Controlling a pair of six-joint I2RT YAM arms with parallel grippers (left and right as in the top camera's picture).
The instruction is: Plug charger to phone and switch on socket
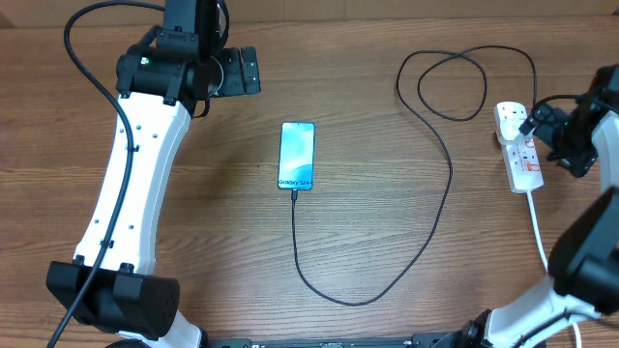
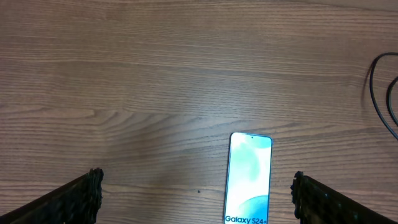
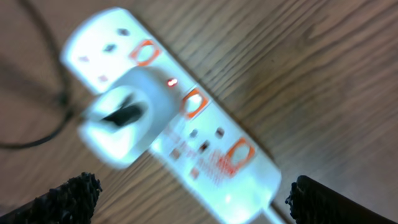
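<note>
The phone [image 1: 297, 156] lies flat mid-table, its screen reading "Galaxy S24+"; it also shows in the left wrist view [image 2: 249, 180]. The black charger cable [image 1: 440, 217] has its tip at the phone's bottom edge, loops right and runs up to the white socket strip [image 1: 523, 162]. In the right wrist view the strip [image 3: 214, 149] holds a white plug [image 3: 121, 127] with the black cable on it, and a small red light glows beside the plug. My right gripper [image 3: 193, 199] is open just above the strip [image 1: 547, 135]. My left gripper [image 1: 242, 72] is open and empty, up-left of the phone [image 2: 196, 193].
The strip's thick white cord [image 1: 540, 232] runs toward the front right, past the right arm's base. Cable loops [image 1: 455, 82] lie at the back between the phone and the strip. The left arm stretches along the table's left side.
</note>
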